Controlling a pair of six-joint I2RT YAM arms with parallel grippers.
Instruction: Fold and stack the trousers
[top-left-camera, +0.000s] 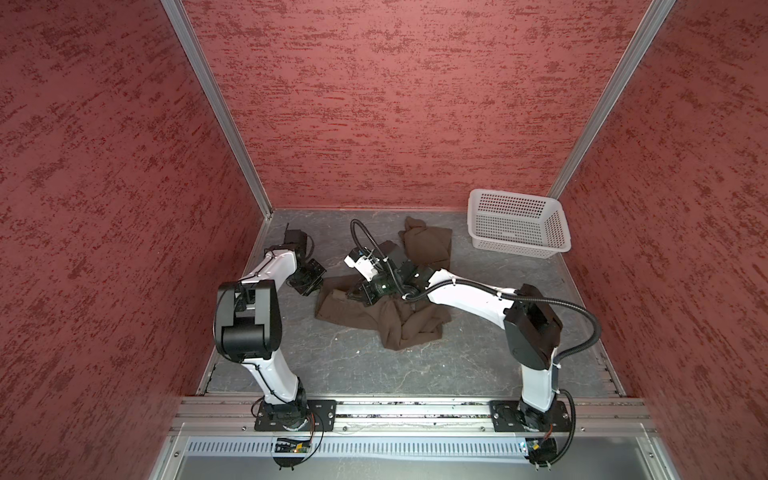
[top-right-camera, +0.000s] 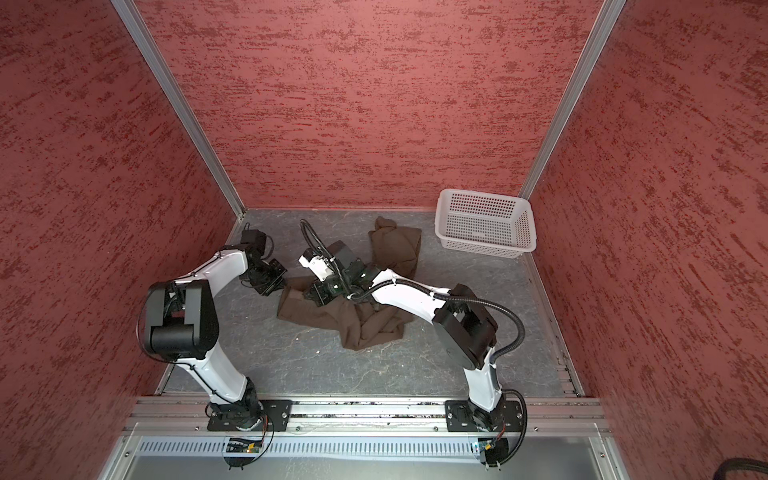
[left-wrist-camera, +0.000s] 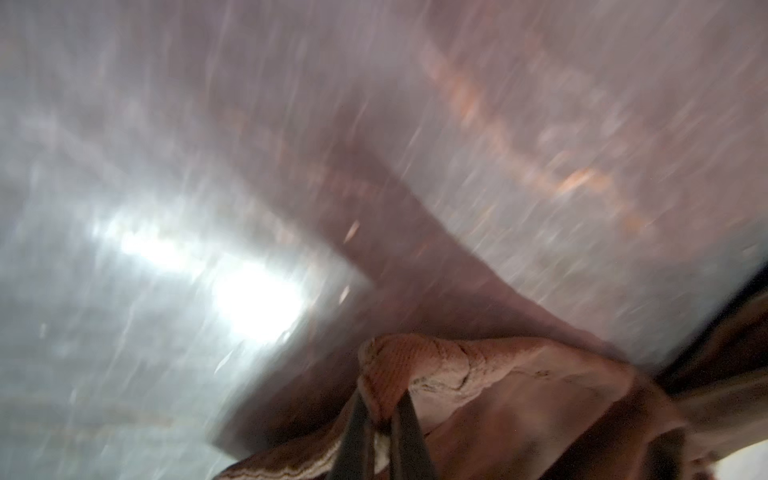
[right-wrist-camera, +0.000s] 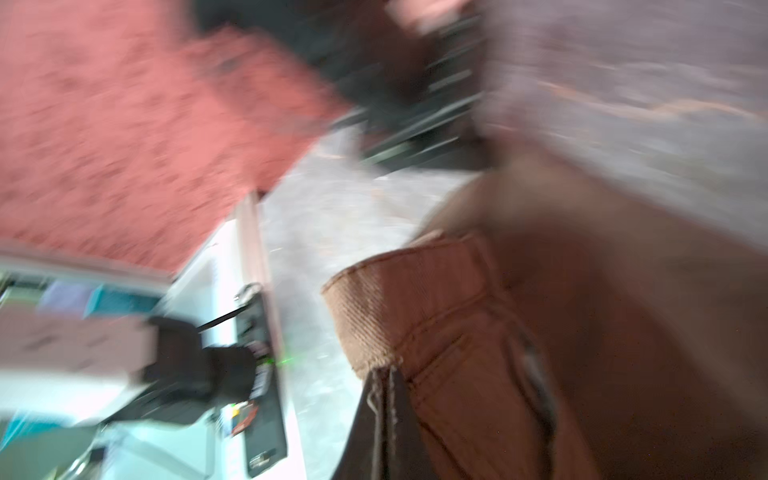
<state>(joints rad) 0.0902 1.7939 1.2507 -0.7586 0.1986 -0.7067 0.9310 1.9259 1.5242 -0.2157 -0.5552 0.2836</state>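
The grey marbled desk (top-left-camera: 374, 374) carries everything. In both top views the brown trousers (top-left-camera: 365, 318) lie crumpled at its middle. One part reaches toward the back wall, and the rest is bunched under the right arm nearer the front. A white perforated basket (top-left-camera: 519, 226) sits in the far right corner, apart from the cloth, and looks empty.

The left gripper (left-wrist-camera: 384, 415) is pinched closed on a thick stitched edge of the trousers, with the fabric humped just above its tips. The right gripper (right-wrist-camera: 384, 388) is also clamped closed, on a seamed band that looks like a waistband or hem. Both wrist views are blurred, so which edge each one holds cannot be told for sure. In a top view the two grippers sit close together at the left end of the cloth.

The step in hand appears to be lifting and spreading the garment flat before folding. To do it well, the two grips should draw apart evenly along the same edge and rise enough for the bunched legs to hang free. They should then lay the cloth down smoothly, clear of the basket.

Counted: one desk, one pair of trousers, one basket, two grippers.
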